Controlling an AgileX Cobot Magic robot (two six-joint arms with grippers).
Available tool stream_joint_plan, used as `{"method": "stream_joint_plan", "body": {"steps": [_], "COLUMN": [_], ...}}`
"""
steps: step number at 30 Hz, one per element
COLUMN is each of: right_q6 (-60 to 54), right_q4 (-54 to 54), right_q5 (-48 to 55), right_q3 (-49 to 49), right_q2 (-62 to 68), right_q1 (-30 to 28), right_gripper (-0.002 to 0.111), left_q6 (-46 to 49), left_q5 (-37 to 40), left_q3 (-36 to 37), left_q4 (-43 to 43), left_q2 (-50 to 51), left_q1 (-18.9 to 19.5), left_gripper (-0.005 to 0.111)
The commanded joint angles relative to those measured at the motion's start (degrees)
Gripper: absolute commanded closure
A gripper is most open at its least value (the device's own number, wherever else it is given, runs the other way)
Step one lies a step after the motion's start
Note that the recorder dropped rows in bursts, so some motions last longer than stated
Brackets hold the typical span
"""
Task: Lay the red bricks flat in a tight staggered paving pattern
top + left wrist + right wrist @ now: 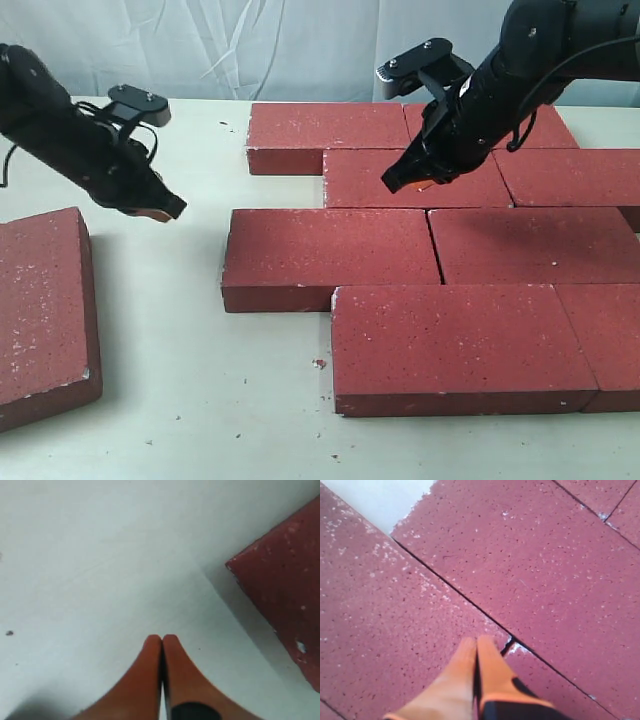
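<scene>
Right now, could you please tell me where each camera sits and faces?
Exterior view: off the arms, looking down across table and red bricks; both arms show.
Left wrist view: on left arm, facing table and a brick corner; shut left gripper shows.
Right wrist view: on right arm, facing brick joints; shut right gripper shows.
Shared: exterior and right wrist both see paved bricks.

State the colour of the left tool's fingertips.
Orange fingertips, clearest in the left wrist view.
</scene>
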Motion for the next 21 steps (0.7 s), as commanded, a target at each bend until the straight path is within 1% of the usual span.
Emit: {"method": "stream_joint_plan", "body": {"steps": [1,3,6,9,12,13,14,15,16,17,18,19,21], "right_q6": [-2.32,-7.80,-14.70,-22.40,-28.25,-31.64,-32.92,-36.86,-37.29,-37.29,-37.29,-37.29,-37.29], "right_q4": [6.50,10.76,17.89,24.63,28.53,30.42,30.88,31.90,31.90,29.78,28.13,25.10,22.60], "right_q5": [0.63,1.33,1.33,1.33,1.22,0.64,0.08,-2.50,-3.94,-2.87,-1.02,4.93,9.44], "right_q3": [0.16,0.07,0.07,0.07,0.07,0.07,0.07,0.07,-0.07,-1.95,-3.17,-6.75,-10.29], "right_q2": [0.07,-0.33,-0.93,-0.93,-0.93,-0.93,-0.93,-0.83,-0.52,0.89,1.83,4.83,7.91], "right_q1": [0.97,2.97,7.02,11.45,16.31,19.87,21.34,25.26,27.23,30.89,32.19,35.01,36.96], "right_gripper": [0.109,0.109,0.109,0.109,0.109,0.109,0.109,0.109,0.109,0.109,0.109,0.109,0.109], "left_q6": [-0.40,-0.85,-0.96,-0.96,-1.41,-1.54,-1.54,-1.54,-1.54,-1.54,-1.54,-1.54,-1.54], "left_q5": [9.11,11.82,11.53,7.77,1.69,-0.68,-1.34,-3.11,-4.24,-7.82,-9.47,-13.13,-15.21], "left_q3": [-0.48,-0.48,0.91,2.76,4.72,5.51,5.51,5.51,5.51,5.51,5.51,5.51,5.51], "left_q4": [2.64,4.01,4.02,4.13,3.51,3.24,3.12,1.65,0.59,-0.49,-1.05,-1.93,-2.50], "left_q2": [-6.18,-7.93,-9.89,-11.23,-11.97,-11.97,-11.87,-11.58,-11.48,-10.88,-10.39,-8.80,-6.75], "left_q1": [1.52,2.68,5.25,8.85,13.42,16.79,18.38,21.17,22.03,23.40,23.62,23.83,23.83], "left_gripper": [0.107,0.107,0.107,0.107,0.107,0.107,0.107,0.107,0.107,0.107,0.107,0.107,0.107]}}
